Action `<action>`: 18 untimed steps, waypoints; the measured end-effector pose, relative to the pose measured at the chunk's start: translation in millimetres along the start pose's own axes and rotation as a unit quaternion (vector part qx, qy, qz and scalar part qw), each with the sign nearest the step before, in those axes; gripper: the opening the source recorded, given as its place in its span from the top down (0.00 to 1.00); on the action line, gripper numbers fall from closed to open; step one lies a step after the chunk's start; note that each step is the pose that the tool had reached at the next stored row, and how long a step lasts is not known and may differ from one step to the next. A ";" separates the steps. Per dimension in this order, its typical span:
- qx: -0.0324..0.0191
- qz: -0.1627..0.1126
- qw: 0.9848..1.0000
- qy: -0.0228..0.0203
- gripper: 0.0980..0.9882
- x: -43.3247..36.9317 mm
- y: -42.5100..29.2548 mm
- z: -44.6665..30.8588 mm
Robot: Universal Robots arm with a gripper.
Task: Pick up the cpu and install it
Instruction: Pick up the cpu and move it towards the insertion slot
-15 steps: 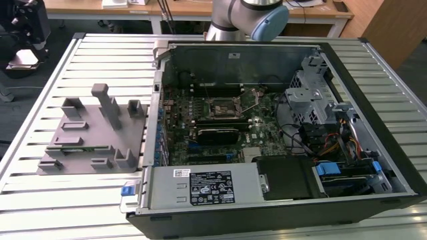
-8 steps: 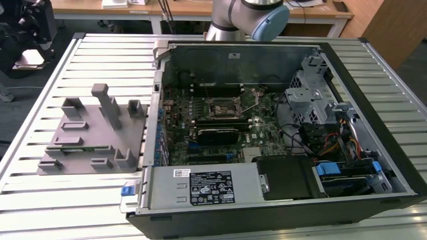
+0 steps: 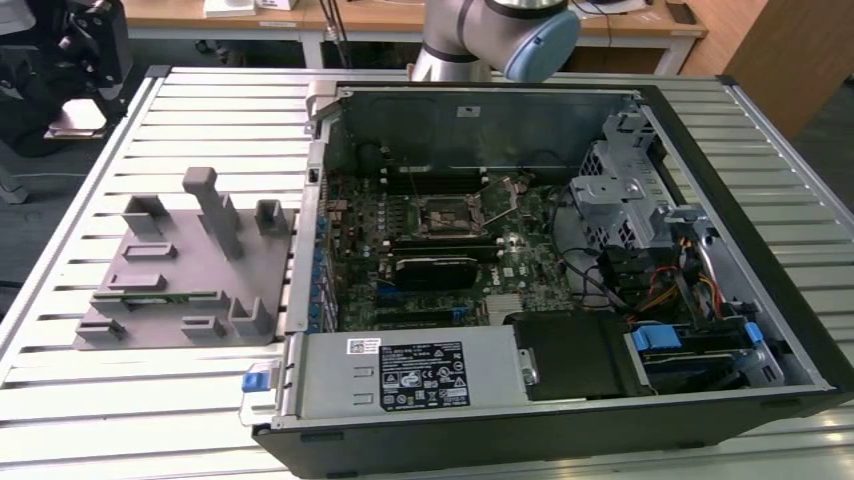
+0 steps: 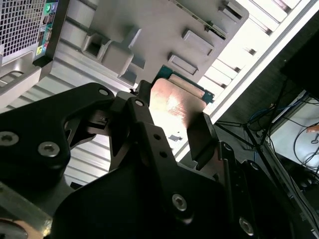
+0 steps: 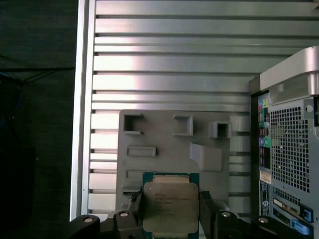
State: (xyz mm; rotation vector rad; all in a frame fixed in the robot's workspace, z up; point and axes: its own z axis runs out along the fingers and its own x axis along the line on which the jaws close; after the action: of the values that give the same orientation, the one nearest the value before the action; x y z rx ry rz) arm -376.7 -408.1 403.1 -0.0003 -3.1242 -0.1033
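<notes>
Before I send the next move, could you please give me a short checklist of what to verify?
1. Chip held: ok, clamped between the fingers of the gripper in both wrist views.
2. Chip square in the grip: ok, its edges run parallel to the fingers in the first wrist view.
3. Chip clear of the grey fixture: ok, well apart from it.
4. Computer case open: ok, its inside is exposed.
5. Socket frame raised: cannot tell.

One cpu [image 5: 169, 204], one grey fixture [image 3: 187, 275], one computer case [image 3: 467, 125], apparently two fingers [image 5: 205, 214].
</notes>
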 end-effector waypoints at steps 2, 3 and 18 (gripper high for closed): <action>0.000 0.000 1.000 0.000 0.50 -2.8 0.0 -0.1; 0.000 0.000 1.000 0.000 0.50 -4.0 0.0 -0.1; 0.000 0.000 1.000 0.000 0.50 -29.0 0.1 -0.4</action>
State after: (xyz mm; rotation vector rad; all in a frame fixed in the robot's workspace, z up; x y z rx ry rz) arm -347.8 -408.0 403.0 -0.0003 -3.1242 -0.1033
